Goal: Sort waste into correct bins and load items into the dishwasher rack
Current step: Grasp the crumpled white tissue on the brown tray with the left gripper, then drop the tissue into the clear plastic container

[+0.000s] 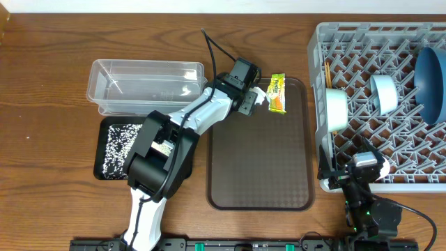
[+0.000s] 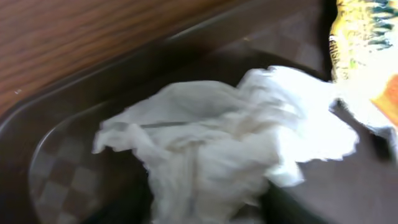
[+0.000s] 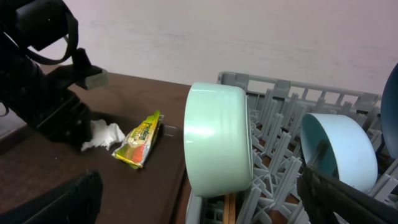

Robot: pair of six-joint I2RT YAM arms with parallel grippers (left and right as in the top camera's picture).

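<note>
The crumpled white tissue (image 2: 224, 137) lies in the far left corner of the brown serving tray (image 1: 258, 160). My left gripper (image 1: 255, 100) is closing on it; its dark fingers (image 2: 208, 214) flank the tissue. The snack wrapper (image 1: 277, 93) lies right beside it, and shows in the left wrist view (image 2: 367, 43) and the right wrist view (image 3: 140, 140). Rice grains (image 1: 120, 141) lie in the black tray (image 1: 101, 155). The clear tub (image 1: 146, 85) holds nothing I can see. My right gripper (image 1: 362, 169) is open and empty at the grey rack's (image 1: 390, 150) front left corner. The pink cup is out of view.
In the rack stand the white green-rimmed bowl (image 1: 336, 110), the small pale-blue bowl (image 1: 383, 94) and the large blue bowl (image 1: 432, 73). The chopsticks (image 1: 327, 73) lie along its left side. The green-rimmed bowl (image 3: 217, 137) is close in front of my right gripper (image 3: 199, 190).
</note>
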